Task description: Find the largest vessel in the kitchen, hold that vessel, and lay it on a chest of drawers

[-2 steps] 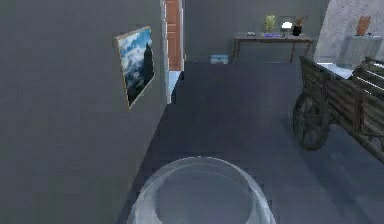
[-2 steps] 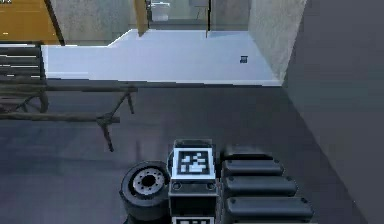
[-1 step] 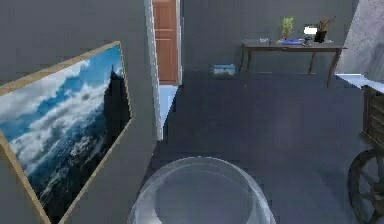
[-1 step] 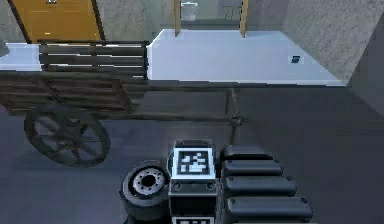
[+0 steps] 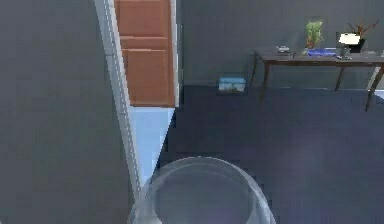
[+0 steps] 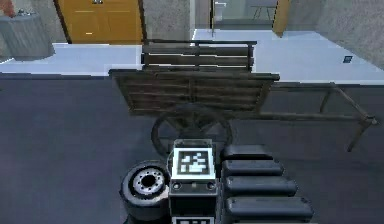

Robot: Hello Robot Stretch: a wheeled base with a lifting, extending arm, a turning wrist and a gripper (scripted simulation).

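We see a clear, glassy vessel (image 5: 200, 192) at the bottom middle of the forward view. It is round and wide like a bowl, with a pale oval rim, and the picture's edge cuts off its lower part. The dark floor (image 5: 290, 140) shows through its wall. We cannot tell what carries it.

Table (image 5: 300, 58) right of door (image 5: 146, 50) (plant (image 5: 314, 33) on top), box (image 5: 232, 84) between
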